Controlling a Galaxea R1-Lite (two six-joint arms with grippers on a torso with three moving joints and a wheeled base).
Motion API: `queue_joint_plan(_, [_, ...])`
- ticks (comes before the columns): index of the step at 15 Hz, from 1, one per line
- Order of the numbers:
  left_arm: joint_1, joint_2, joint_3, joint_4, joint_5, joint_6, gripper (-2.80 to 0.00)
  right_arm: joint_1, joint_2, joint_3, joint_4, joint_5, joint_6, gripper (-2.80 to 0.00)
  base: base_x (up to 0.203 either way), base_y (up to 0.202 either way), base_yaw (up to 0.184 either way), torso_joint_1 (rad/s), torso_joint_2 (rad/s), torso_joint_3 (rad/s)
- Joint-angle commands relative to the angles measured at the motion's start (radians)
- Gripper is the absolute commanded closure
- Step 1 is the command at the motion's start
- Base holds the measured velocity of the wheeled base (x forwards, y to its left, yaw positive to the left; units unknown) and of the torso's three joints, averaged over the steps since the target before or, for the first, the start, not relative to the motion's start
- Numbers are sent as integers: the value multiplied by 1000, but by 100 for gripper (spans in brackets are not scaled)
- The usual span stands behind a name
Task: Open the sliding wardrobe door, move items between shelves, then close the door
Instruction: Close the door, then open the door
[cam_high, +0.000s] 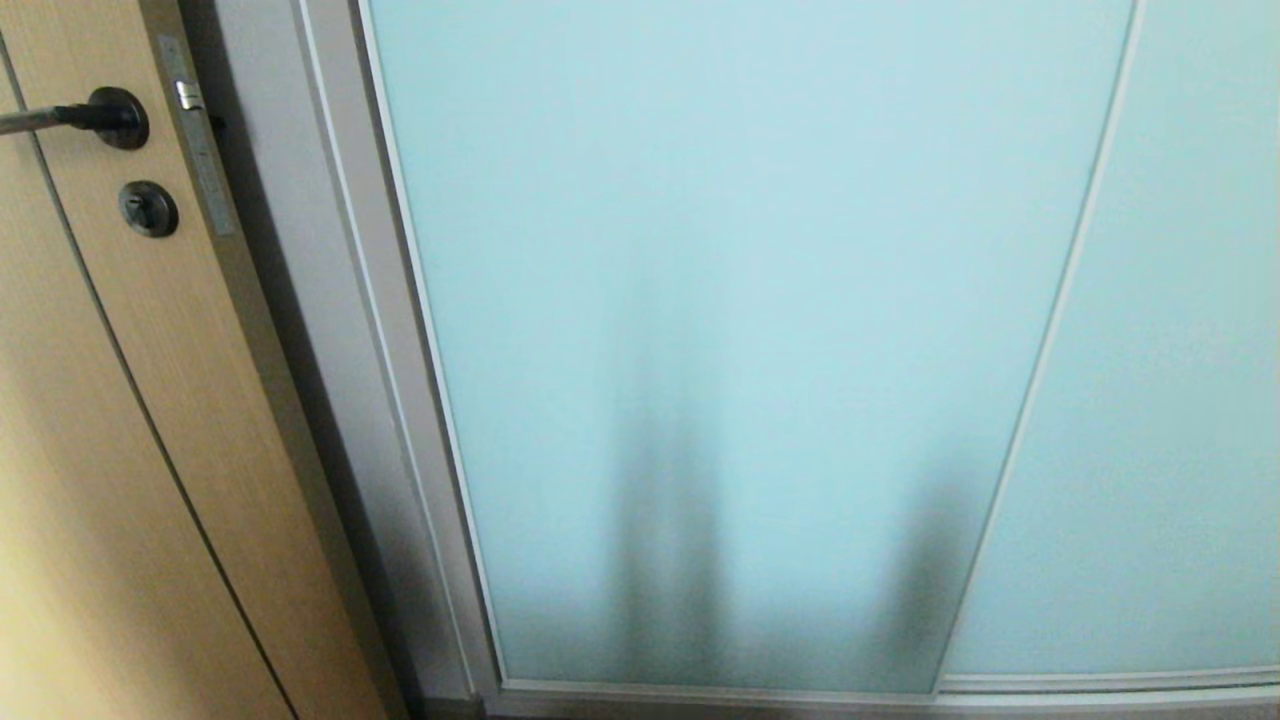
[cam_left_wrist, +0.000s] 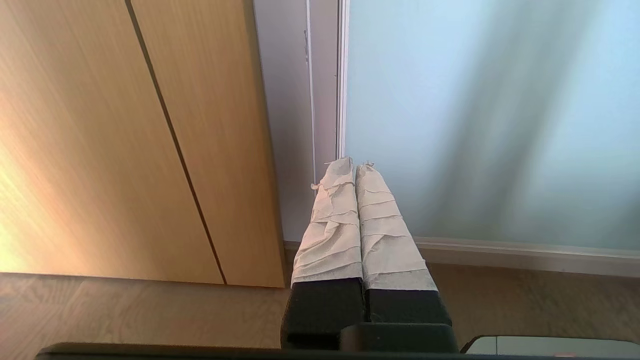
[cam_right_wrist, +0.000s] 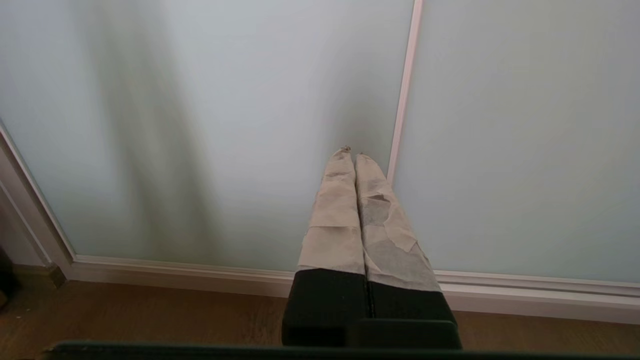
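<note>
Head view: sliding wardrobe door (cam_high: 740, 330), frosted pale blue-green glass in a silver frame, fills the centre and is closed; second glass panel (cam_high: 1170, 400) at right, tan wooden door (cam_high: 120, 420) with dark lever handle (cam_high: 100, 117) at left. No arm visible.

Left wrist view: left hand (cam_left_wrist: 356, 167), tape-wrapped fingers pressed together, empty, pointing at the door's frame edge above the wood floor (cam_left_wrist: 125, 310).

Right wrist view: right hand (cam_right_wrist: 352, 154), fingers pressed together, empty, beside the thin frame strip (cam_right_wrist: 404, 95) between the panels.

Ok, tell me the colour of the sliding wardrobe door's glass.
Frosted pale blue-green, in a thin silver frame. The sliding wardrobe door shows best in the head view.
</note>
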Motion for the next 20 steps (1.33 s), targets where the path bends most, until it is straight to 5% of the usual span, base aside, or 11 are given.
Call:
queue_joint_plan(1, [2,3,0,2,10,4,0,0,0,0,-1,0,0,0,0,0,0,0,0,0])
queue_joint_plan(3, [2,12,-61,-15,25,24,0,0,0,0,-1,0,0,0,0,0,0,0,0,0])
queue_joint_plan(7, [4,279,-382,-144,47,43,0,0,0,0,-1,0,0,0,0,0,0,0,0,0])
queue_joint_plan(14, [5,995,-627,-791,161,46,0,0,0,0,-1,0,0,0,0,0,0,0,0,0])
queue_joint_plan(20, [5,1449,-826,-1048,213,45,0,0,0,0,-1,0,0,0,0,0,0,0,0,0])
